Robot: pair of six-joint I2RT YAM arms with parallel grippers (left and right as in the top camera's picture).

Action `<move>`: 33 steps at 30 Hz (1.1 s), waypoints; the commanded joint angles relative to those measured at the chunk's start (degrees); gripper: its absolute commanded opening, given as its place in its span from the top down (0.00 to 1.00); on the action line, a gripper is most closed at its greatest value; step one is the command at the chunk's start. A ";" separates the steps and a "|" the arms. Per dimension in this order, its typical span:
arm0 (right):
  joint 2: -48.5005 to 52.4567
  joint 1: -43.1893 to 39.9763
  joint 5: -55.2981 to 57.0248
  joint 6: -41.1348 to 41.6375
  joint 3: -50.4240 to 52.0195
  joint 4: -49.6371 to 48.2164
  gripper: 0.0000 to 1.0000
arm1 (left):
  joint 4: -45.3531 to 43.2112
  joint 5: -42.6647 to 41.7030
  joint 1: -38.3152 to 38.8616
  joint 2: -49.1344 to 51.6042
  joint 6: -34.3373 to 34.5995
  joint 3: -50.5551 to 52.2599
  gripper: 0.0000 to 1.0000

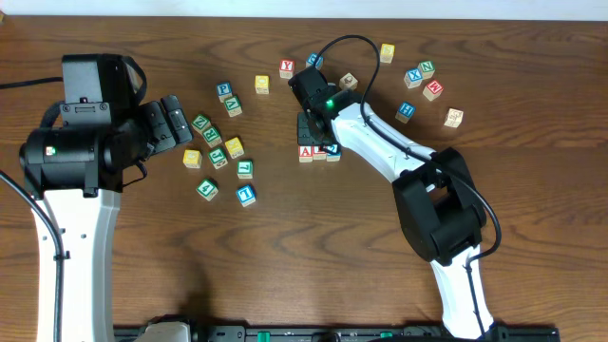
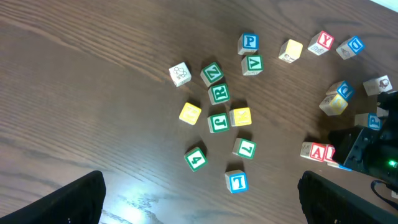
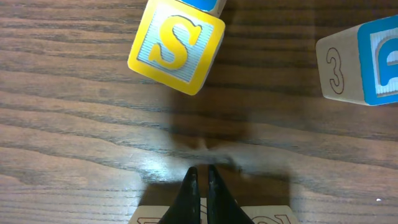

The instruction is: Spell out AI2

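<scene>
While the right gripper (image 1: 316,136) hangs over the middle of the overhead frame with its two fingers pressed together and nothing between them, three cubes sit in a short row directly beneath it on the wooden table (image 1: 285,275). The red "A" cube (image 1: 305,152) lies at the left end of the row, clear of the gripper and readable. The blue "2" cube (image 1: 333,150) lies at the right end. The red-edged middle cube (image 1: 319,150) touches the "A" cube and is mostly covered by the gripper, so its letter cannot be read.

The right wrist view shows the closed fingertips at bottom centre, pointing over a pale cube at the bottom edge of the frame. Whether they touch it cannot be told. A yellow "S" cube (image 3: 177,50) sits at the top of that view, and a cube marked "3" (image 3: 364,62) with a blue face sits at upper right.

At the left of the overhead frame, the left gripper (image 1: 176,119) stands wide and holds nothing. It faces a loose cluster of green, yellow and blue cubes (image 1: 217,152), just left of centre. In the left wrist view the "A" cube shows at the right edge, beside the black right gripper. More cubes (image 1: 423,81) are scattered across the upper right of the overhead frame, well apart from the row.
</scene>
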State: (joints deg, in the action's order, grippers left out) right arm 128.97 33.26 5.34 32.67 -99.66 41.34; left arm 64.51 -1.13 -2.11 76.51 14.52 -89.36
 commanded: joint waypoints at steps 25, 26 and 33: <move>0.70 0.61 0.04 0.48 -0.72 1.79 0.99 | 0.20 0.72 -0.17 0.50 -0.96 0.22 0.02; 0.70 0.61 0.04 0.48 -0.72 1.84 0.99 | 0.17 0.72 -0.20 0.50 -0.96 0.22 0.02; 0.70 0.59 0.31 0.50 -0.72 2.62 0.99 | 0.17 0.72 -0.17 0.50 -0.96 0.22 0.02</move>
State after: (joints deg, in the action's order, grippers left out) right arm 128.97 33.52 5.34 32.67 -99.66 43.57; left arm 64.51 -1.10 -2.11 76.51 14.52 -89.36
